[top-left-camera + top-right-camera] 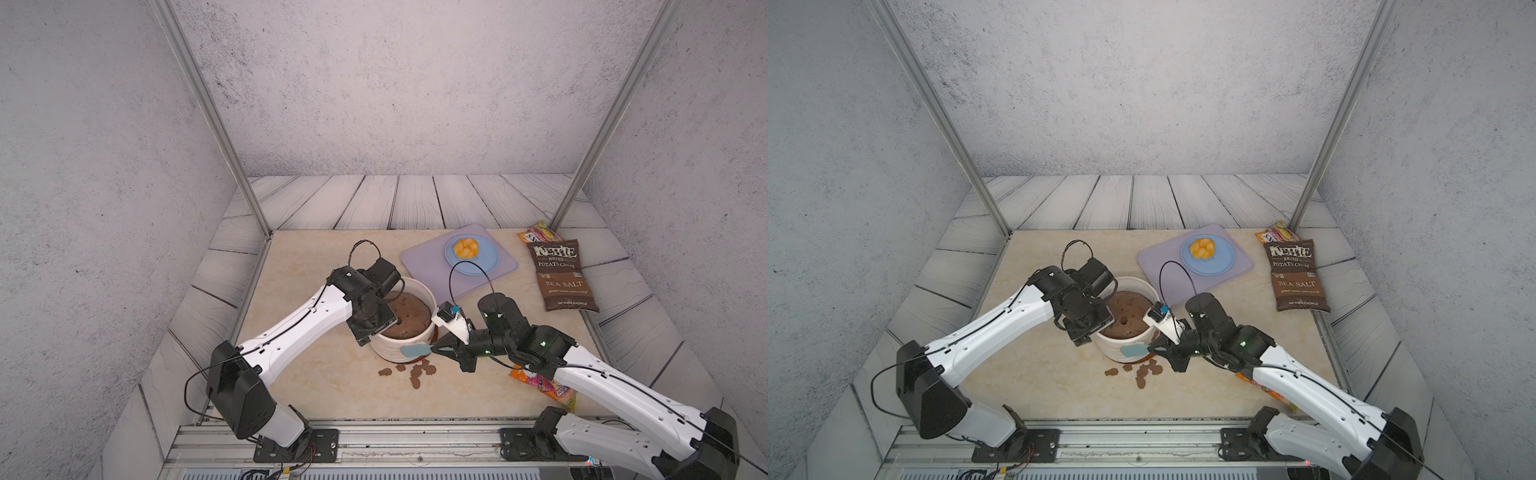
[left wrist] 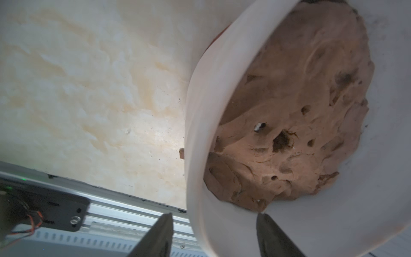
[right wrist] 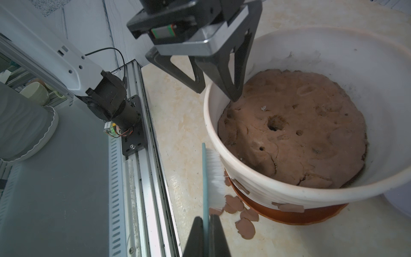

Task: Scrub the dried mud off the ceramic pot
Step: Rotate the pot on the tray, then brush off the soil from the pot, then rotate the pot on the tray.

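Marble tabletop is holding the pot centrally; left gripper is straddling its rim, jaws apart, while right gripper is clamping the brush, bristles touching the wall beside the mud.

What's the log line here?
left hand: open astride ceramic pot rim | right hand: shut on brush, bristles at wall | dried mud: some on wall, flakes on table

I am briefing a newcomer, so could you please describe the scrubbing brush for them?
Find the cream ceramic pot near the front middle of the table. Against its near wall is a brush, clamped in the right gripper. Its teal back and white bristles set it apart from the brown dried mud flakes beneath.
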Robot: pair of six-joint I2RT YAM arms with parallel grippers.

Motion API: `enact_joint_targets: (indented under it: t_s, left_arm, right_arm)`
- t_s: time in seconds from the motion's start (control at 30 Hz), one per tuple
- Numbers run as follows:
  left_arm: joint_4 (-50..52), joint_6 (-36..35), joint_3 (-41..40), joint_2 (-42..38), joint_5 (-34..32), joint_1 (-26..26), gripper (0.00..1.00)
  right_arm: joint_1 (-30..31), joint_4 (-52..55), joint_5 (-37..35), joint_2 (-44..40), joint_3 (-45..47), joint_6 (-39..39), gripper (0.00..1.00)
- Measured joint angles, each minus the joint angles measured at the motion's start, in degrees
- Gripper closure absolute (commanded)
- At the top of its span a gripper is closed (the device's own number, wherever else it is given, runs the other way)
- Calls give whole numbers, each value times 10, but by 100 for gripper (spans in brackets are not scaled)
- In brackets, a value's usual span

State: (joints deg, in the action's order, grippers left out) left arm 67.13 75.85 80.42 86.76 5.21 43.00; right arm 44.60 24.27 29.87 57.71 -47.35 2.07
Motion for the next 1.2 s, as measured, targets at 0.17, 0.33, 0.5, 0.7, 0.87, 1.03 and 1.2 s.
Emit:
enact_joint_targets:
  t_s: [0.17, 0.33, 0.5, 0.7, 0.87, 1.03, 1.2]
  left_arm:
    - [4, 26, 0, 19, -7, 5, 61]
    - [11, 36, 3, 34, -12, 7, 70]
    - [31, 40, 16, 46, -28, 9, 80]
    - [52, 37, 40, 66, -51, 7, 84]
    - [90, 7, 83, 105, -64, 6, 85]
    - [99, -39, 110, 127, -77, -5, 84]
    - [97, -85, 126, 140, -85, -15, 84]
  right_arm:
    - [-2, -1, 0, -10, 6, 0, 100]
    - [-4, -2, -2, -17, 16, -1, 100]
    - [-6, -9, -3, -25, 26, -4, 100]
    - [-6, -17, -2, -30, 36, -9, 100]
    - [-6, -30, -2, -29, 44, -16, 100]
    - [-6, -53, -7, -23, 44, -17, 100]
    - [-5, -77, -12, -5, 45, -9, 100]
